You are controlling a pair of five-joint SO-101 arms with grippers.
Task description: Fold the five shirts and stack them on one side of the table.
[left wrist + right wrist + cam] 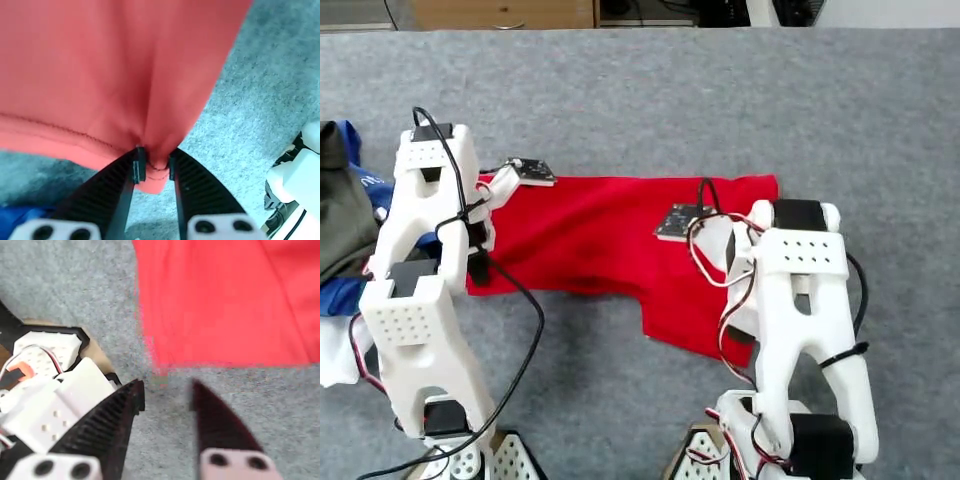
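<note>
Red soft fabric shirt [590, 235], likely limp and light, handles best by its hem: left gripper [153, 167] pinches it, right gripper [166, 392] gapes.

I've got the shirt [590, 235] flat on the table [720, 100], mid-way btw both arms. L arm [420, 290] is over its left end, R arm [800, 300] over its right. L gripper [153, 167] pinches a bunch of the shirt's edge. R gripper [167, 395] is over bare table, just off the hem, not touching. Pile of other clothes [340, 220] sits at the table's left edge, left of L arm.
</note>
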